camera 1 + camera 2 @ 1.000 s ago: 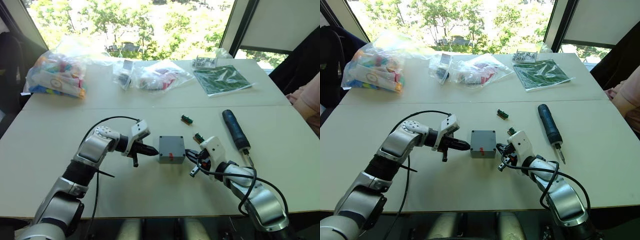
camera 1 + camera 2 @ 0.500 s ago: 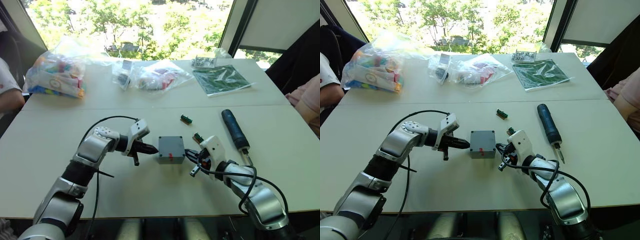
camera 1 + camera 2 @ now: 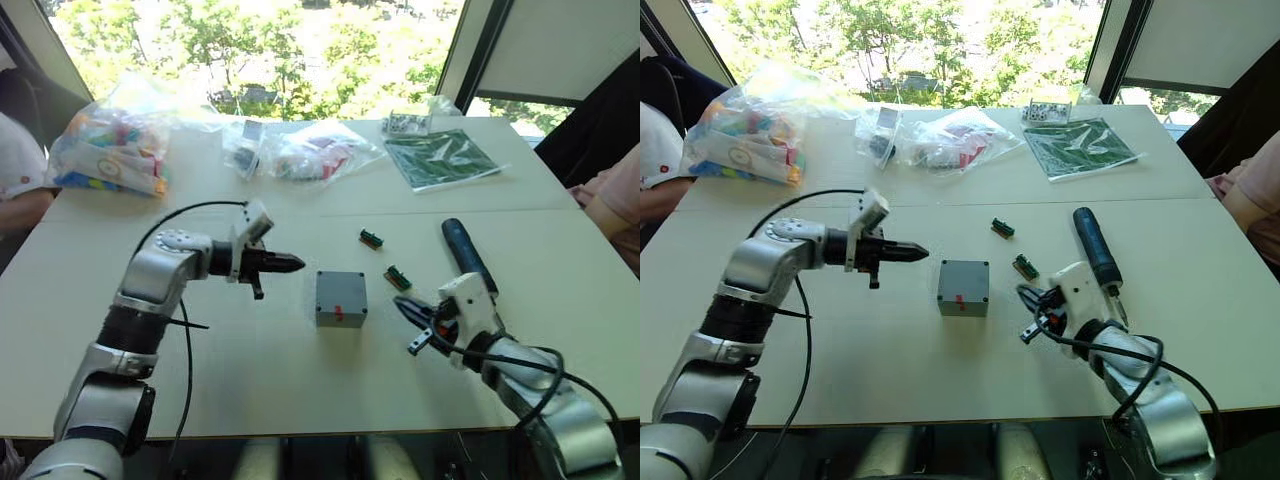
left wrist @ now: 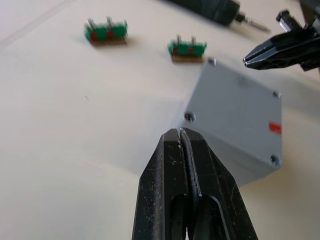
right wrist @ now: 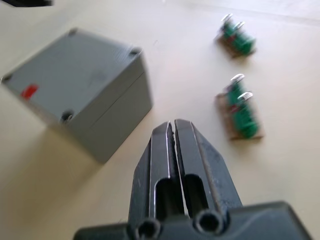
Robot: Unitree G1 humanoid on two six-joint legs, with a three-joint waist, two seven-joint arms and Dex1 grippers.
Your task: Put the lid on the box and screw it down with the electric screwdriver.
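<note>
A grey box (image 3: 341, 297) with its lid (image 4: 239, 108) already seated on top sits near the middle of the pale table (image 3: 250, 370), a small red mark facing the near side. The left gripper (image 3: 297, 264) hovers to the left of the box and a little farther back, apart from it, its two black fingers (image 4: 185, 165) pressed together and holding nothing. The right gripper (image 3: 402, 307) hangs to the right of the box, also clear of it, fingers likewise closed and empty.

The electric screwdriver (image 3: 468, 257) lies flat on the table to the right, beyond the right gripper, its thin metal bit pointing toward the near edge. Two small green connectors rest between box and screwdriver: one (image 3: 397, 277) just beside the box's far right corner, the other (image 3: 372, 238) farther back.

Along the far side of the table lie clear bags of colourful parts (image 3: 108, 148), further plastic bags (image 3: 300, 150) and a green circuit board (image 3: 443, 159). A person's arm (image 3: 22, 175) shows at the left edge.
</note>
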